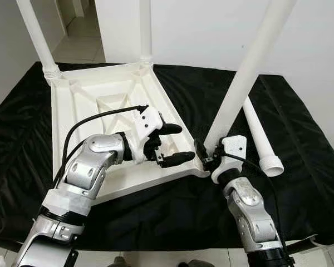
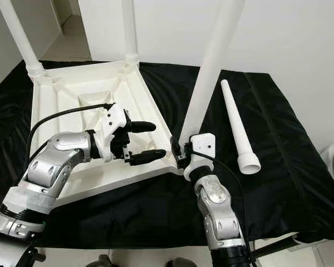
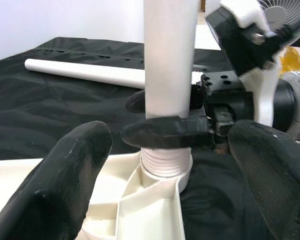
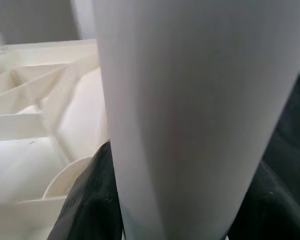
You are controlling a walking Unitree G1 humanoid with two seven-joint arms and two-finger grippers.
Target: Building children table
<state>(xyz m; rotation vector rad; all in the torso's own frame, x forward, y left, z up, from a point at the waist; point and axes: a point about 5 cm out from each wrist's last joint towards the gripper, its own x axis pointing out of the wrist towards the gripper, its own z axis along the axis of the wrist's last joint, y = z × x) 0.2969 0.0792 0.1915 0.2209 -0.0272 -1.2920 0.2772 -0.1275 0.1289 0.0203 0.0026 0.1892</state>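
A white children's table (image 1: 100, 100) lies upside down on a black cloth. Two legs stand in its far corners (image 1: 39, 39) (image 1: 145, 28). A third leg (image 1: 245, 83) leans slightly right, its threaded end (image 3: 165, 167) sitting in the near right corner socket. My right gripper (image 1: 207, 156) is shut on this leg just above the threads, one finger (image 3: 165, 132) on each side. My left gripper (image 1: 185, 143) is open above the table's underside, its fingers pointing at the leg's base, a short gap away. A fourth leg (image 1: 259, 136) lies loose on the cloth to the right.
The black cloth (image 1: 300, 144) covers the whole work surface and its near edge runs just in front of my arms. White walls stand behind, with a tiled hallway floor (image 1: 80, 39) at the far left.
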